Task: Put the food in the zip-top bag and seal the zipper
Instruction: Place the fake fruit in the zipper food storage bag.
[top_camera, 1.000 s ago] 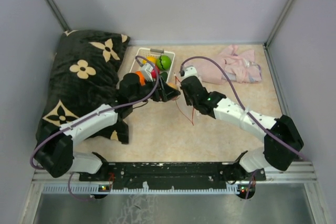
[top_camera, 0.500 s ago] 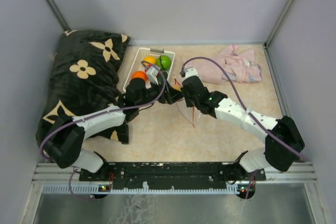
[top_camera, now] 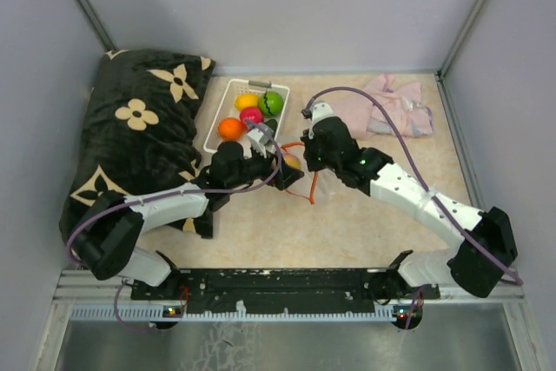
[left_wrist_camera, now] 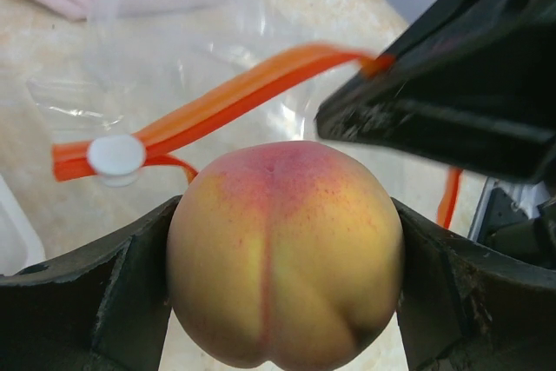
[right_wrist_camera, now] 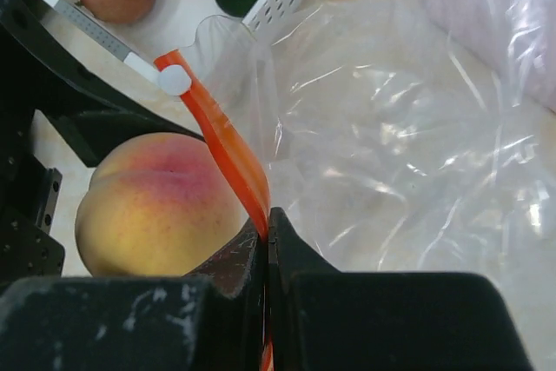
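Observation:
My left gripper point(left_wrist_camera: 285, 258) is shut on a peach-coloured toy fruit point(left_wrist_camera: 285, 249), which fills the space between its fingers. In the top view the peach point(top_camera: 292, 162) hangs just left of the mouth of the clear zip-top bag point(top_camera: 328, 184). My right gripper point(right_wrist_camera: 268, 223) is shut on the red-orange zipper point(right_wrist_camera: 221, 141) and holds that edge up, right beside the peach point(right_wrist_camera: 156, 206). A white slider point(left_wrist_camera: 115, 155) sits on the zipper point(left_wrist_camera: 234, 97). More food lies in the white basket point(top_camera: 216, 124): yellow point(top_camera: 248, 100), green point(top_camera: 272, 102), red point(top_camera: 252, 115) and orange point(top_camera: 230, 129).
A dark pillow with tan flowers point(top_camera: 130, 136) fills the left side, close to the basket. A pink cloth point(top_camera: 395, 109) lies at the back right behind the bag. The grey walls close in the back and both sides.
The left arm has come down beside the bag with the peach in its grip. The right gripper has shifted back a little with the zipper, lifting the bag's mouth.

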{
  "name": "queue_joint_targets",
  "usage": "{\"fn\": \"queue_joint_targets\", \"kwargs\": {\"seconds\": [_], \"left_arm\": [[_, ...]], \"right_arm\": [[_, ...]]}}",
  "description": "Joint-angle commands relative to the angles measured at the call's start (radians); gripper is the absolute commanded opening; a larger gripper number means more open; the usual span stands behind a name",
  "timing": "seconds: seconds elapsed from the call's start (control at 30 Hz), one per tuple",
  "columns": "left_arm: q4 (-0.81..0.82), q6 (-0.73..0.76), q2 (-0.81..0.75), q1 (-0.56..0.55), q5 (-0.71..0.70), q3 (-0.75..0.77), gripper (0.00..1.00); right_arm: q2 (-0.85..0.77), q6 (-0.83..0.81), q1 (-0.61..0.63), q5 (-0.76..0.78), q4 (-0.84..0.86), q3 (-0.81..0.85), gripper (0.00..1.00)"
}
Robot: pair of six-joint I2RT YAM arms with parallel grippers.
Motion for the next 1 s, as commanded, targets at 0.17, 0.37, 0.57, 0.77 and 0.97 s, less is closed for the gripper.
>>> {"fn": "queue_joint_targets", "kwargs": {"seconds": [0.17,0.37,0.57,0.77,0.97], "left_arm": [[0.023,0.115,-0.059,-0.017,-0.014,-0.046,0.61],[0.087,0.177,-0.118,-0.058,-0.027,-0.066,0.63],[0.147,0.260,-0.163,-0.076,-0.026,-0.091,0.63],[0.228,0.365,-0.155,-0.087,0.029,-0.106,0.64],[0.275,0.464,-0.192,-0.090,0.097,-0.133,0.68]], "right_arm": [[-0.056,0.022,-0.028,-0.074,0.061,0.046,0.01],[-0.047,0.047,-0.028,-0.110,0.072,0.033,0.00],[-0.045,0.054,-0.028,-0.130,0.067,0.022,0.00],[-0.049,0.066,-0.031,-0.199,0.073,0.019,0.00],[-0.048,0.056,-0.048,-0.240,0.039,0.033,0.01]]}}
